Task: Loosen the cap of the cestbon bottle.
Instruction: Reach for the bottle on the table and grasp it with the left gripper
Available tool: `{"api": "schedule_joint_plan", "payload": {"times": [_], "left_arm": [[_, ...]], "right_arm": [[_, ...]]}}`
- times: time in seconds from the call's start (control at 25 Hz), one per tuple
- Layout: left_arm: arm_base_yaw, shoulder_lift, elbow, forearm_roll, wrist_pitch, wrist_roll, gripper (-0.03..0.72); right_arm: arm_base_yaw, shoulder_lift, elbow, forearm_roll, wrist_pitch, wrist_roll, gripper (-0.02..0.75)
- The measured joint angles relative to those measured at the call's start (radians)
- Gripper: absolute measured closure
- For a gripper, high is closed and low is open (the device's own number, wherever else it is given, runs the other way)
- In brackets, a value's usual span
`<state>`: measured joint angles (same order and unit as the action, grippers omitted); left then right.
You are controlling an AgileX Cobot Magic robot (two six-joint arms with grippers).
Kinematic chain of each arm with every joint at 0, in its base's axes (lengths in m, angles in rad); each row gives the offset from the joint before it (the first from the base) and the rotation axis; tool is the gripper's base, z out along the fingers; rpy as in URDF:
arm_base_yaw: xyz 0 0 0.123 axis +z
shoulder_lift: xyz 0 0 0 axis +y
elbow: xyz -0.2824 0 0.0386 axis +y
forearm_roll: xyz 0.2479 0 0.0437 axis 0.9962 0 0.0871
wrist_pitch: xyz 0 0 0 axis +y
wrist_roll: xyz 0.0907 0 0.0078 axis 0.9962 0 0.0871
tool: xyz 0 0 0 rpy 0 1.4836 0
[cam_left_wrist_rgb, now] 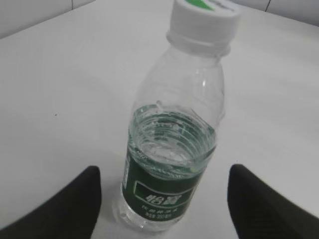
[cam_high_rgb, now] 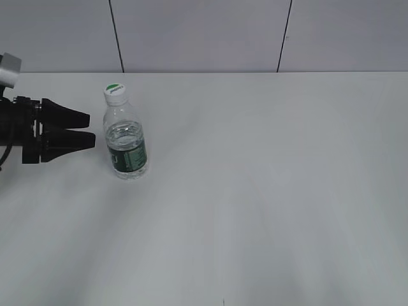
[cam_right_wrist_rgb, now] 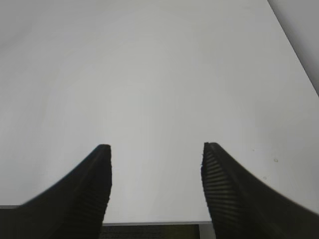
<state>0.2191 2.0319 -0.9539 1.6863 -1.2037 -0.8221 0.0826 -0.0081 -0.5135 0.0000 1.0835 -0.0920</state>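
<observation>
The cestbon bottle (cam_high_rgb: 126,141) stands upright on the left part of the white table, clear with a dark green label and water in its lower half. Its white cap (cam_high_rgb: 114,91) with a green logo sits on the neck. My left gripper (cam_high_rgb: 90,128) hovers just left of the bottle at body height, open and apart from it. In the left wrist view the bottle (cam_left_wrist_rgb: 172,149) stands ahead between the two black fingers, the cap (cam_left_wrist_rgb: 205,18) at the top edge, the left gripper (cam_left_wrist_rgb: 163,174) empty. My right gripper (cam_right_wrist_rgb: 156,148) is open over bare table, out of the exterior view.
The white table (cam_high_rgb: 268,191) stretches wide to the right and front of the bottle. A grey panelled wall (cam_high_rgb: 204,32) rises behind its far edge. The right wrist view shows the table's near edge (cam_right_wrist_rgb: 154,222) under the fingers.
</observation>
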Motion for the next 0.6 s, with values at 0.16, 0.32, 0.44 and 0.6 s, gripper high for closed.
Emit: {"api": "schedule_joint_plan", "payload": {"times": [0.16,0.32,0.44,0.6], "left_arm": [[-0.004,0.000,0.000,-0.033,0.000,-0.036,0.196],[-0.036,0.000,0.000,-0.044,0.010,-0.060,0.143],[-0.069,0.000,0.000,-0.064,0.029,-0.068,0.092],[-0.102,0.000,0.000,-0.079,0.092,-0.069,0.085]], "right_arm": [[0.000,0.000,0.000,0.000,0.000,0.000,0.297],[0.000,0.000,0.000,0.000,0.000,0.000,0.297],[0.000,0.000,0.000,0.000,0.000,0.000,0.297],[0.000,0.000,0.000,0.000,0.000,0.000,0.297]]}}
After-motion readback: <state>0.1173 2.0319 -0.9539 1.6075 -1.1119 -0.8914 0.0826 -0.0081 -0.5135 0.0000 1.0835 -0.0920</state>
